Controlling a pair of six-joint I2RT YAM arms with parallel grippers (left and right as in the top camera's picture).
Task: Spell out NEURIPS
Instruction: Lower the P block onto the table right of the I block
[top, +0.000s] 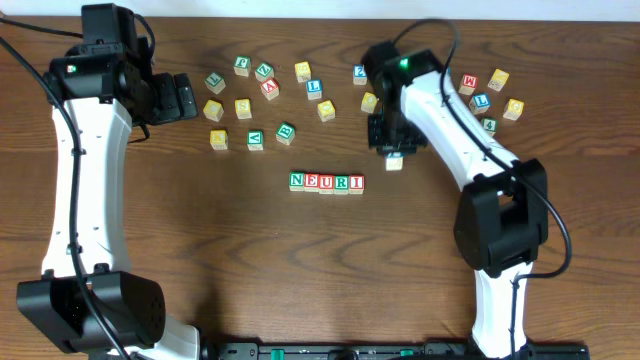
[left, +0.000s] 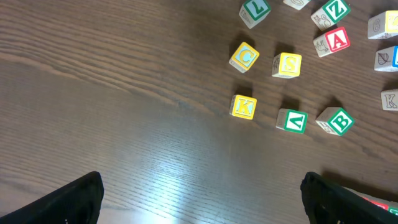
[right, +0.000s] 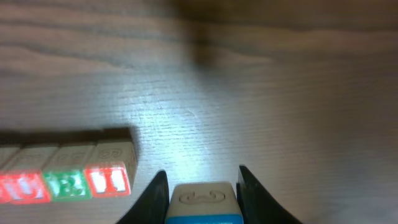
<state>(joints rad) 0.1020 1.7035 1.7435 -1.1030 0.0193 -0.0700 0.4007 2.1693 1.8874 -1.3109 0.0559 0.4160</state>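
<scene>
A row of light-wood cubes reading N, E, U, R, I (top: 326, 182) lies at the table's middle. In the right wrist view its right end shows as U, R, I (right: 68, 180). My right gripper (top: 394, 157) hangs to the right of the row and slightly behind it, shut on a cube (right: 202, 202) with a blue face; its letter is hidden. That cube (top: 394, 162) stands apart from the I. A yellow S cube (left: 286, 65) lies among loose cubes at the back left. My left gripper (top: 188, 97) is open and holds nothing, its fingertips (left: 74, 199) wide apart.
Loose lettered cubes lie behind the row: C (left: 244, 56), K (left: 243, 107), a green B (left: 339, 121) and others (top: 300, 72). Another cluster (top: 490, 95) sits at the back right, beside the right arm.
</scene>
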